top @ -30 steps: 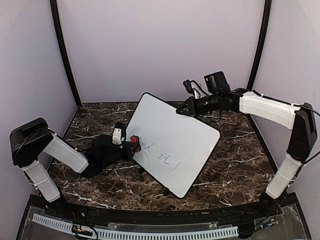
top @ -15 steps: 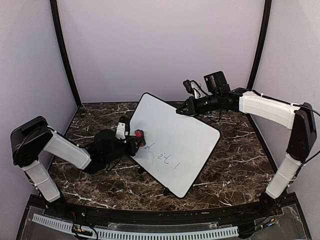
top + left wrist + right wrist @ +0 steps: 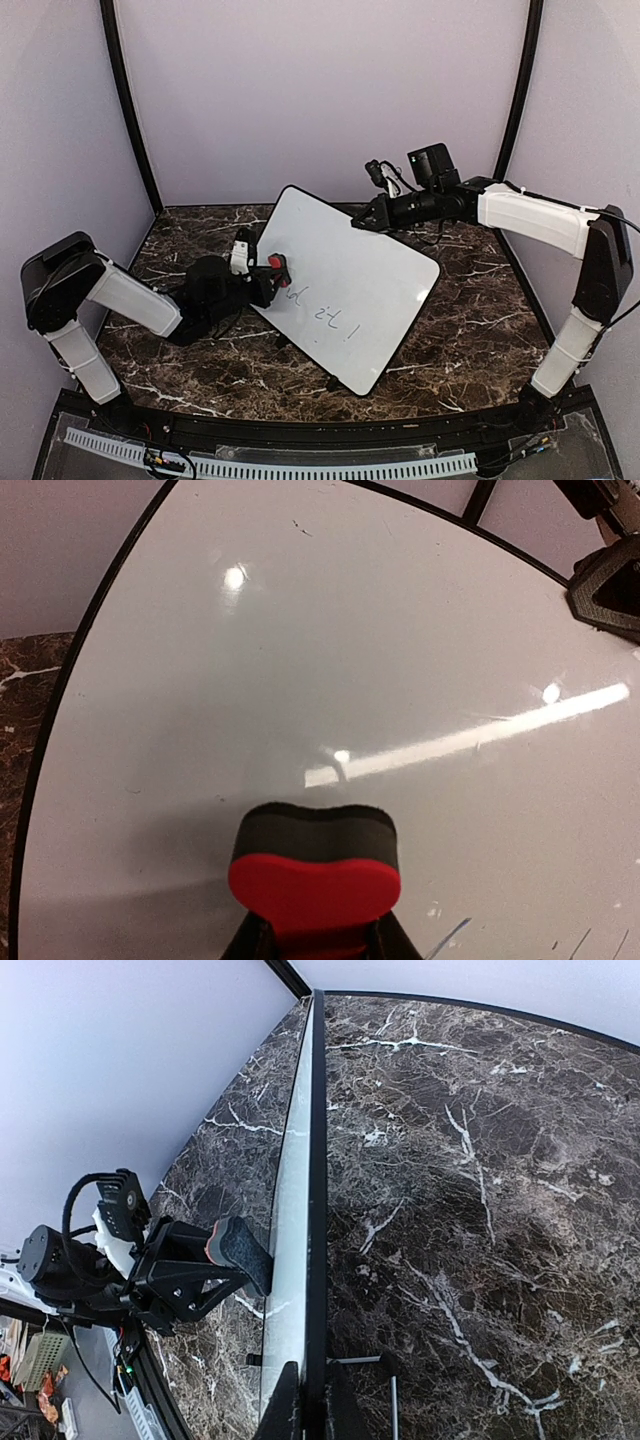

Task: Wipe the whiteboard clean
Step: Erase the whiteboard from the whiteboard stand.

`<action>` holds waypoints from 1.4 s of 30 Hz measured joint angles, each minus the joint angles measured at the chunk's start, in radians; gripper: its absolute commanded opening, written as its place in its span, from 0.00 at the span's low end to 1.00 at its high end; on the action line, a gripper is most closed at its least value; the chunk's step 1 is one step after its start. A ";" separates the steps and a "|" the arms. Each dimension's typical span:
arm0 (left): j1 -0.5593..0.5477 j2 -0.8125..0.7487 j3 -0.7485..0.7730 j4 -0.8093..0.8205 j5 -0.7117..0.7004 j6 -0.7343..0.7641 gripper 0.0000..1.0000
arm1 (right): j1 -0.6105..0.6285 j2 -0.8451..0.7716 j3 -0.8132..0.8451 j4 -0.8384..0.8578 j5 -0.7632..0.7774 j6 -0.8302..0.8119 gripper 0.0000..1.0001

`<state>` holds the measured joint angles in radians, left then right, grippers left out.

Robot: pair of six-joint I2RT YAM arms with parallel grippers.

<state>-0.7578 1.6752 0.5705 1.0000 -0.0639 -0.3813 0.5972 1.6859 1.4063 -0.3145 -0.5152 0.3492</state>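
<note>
The whiteboard (image 3: 345,280) stands tilted in the middle of the table, white with a thin black rim; blue-grey handwriting remains on its lower part. My left gripper (image 3: 270,277) is shut on a red eraser (image 3: 277,265) with a black felt face, pressed against the board's left side. In the left wrist view the eraser (image 3: 314,870) sits low on the board (image 3: 330,650), with ink strokes at the lower right. My right gripper (image 3: 368,216) is shut on the board's top edge. In the right wrist view its fingers (image 3: 285,1407) clamp the rim (image 3: 316,1190), and the eraser (image 3: 240,1248) touches the white face.
The table (image 3: 470,330) is dark brown marble with white veins. Purple walls and black corner poles (image 3: 128,105) enclose the cell. A black and white rail (image 3: 300,465) runs along the near edge. The board's small black feet (image 3: 333,382) rest on the marble.
My left gripper has slid the eraser up and rightward along the board's left part, wiping off some letters there. The right arm and the board have stayed still.
</note>
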 measured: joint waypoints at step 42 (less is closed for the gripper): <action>-0.092 -0.042 -0.089 -0.051 -0.028 0.011 0.00 | -0.002 0.005 0.002 0.005 -0.010 0.000 0.00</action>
<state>-0.8494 1.6337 0.4816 0.9485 -0.0917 -0.3702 0.5949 1.6909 1.4078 -0.3099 -0.5255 0.3489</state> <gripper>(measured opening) 0.239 0.040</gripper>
